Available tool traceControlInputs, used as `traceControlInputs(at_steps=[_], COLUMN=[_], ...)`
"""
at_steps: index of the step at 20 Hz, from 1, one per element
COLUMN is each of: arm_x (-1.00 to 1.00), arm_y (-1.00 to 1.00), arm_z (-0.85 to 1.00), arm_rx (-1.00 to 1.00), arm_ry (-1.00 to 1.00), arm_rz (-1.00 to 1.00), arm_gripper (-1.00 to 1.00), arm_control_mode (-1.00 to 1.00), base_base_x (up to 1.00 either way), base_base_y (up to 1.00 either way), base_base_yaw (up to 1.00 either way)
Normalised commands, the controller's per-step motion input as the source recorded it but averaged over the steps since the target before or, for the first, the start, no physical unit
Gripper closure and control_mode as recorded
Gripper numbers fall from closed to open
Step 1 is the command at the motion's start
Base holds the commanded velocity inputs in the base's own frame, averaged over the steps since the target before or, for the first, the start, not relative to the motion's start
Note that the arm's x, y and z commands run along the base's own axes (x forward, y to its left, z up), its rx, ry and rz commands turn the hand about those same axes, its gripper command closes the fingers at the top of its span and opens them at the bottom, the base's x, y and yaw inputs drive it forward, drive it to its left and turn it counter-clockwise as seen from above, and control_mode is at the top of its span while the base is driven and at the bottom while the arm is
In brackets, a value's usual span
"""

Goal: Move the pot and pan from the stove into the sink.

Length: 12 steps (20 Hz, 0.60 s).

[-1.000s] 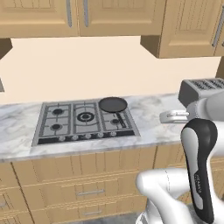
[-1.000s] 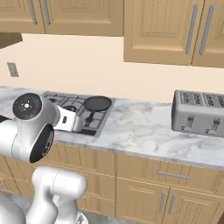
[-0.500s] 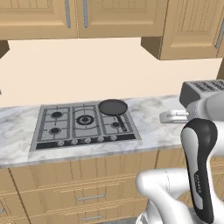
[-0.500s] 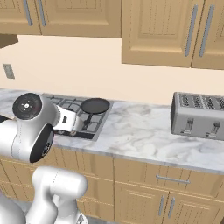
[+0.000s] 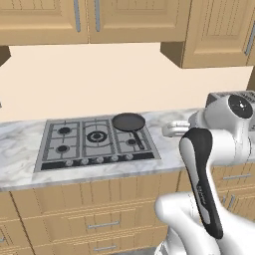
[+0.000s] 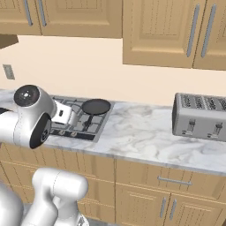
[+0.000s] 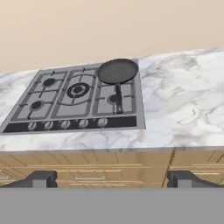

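Frying pan (image 5: 128, 121) sits on stove (image 5: 94, 143) at back right burner, long handle pointing toward knob row. Marble tabletop (image 6: 145, 132) carries steel toaster (image 6: 201, 117) well right of stove; in left base view toaster partly hidden behind arm. Pincer (image 7: 112, 179) wide open, empty, hanging well short of tabletop edge, fingertips (image 7: 40, 179) visible near frame bottom.

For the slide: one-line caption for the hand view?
Open jaws face the stove, pan on its rear right burner.
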Motion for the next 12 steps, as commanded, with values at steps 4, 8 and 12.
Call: traceControlInputs(at_steps=[4,8,12], arm_x=[0.37,0.08,0.04], arm_y=[0.24,0.03,0.01], arm_z=[-0.20,-0.08,-0.06], arm_rx=[0.00,0.00,0.00], arm_ry=[0.02,0.00,0.01], arm_rz=[-0.01,0.00,0.00], arm_gripper=[-1.00,-1.00,-1.00], arm_control_mode=[-1.00,-1.00,-1.00], base_base_x=[0.00,0.00,0.00], base_base_y=[0.00,0.00,0.00], base_base_yaw=[0.00,0.00,0.00])
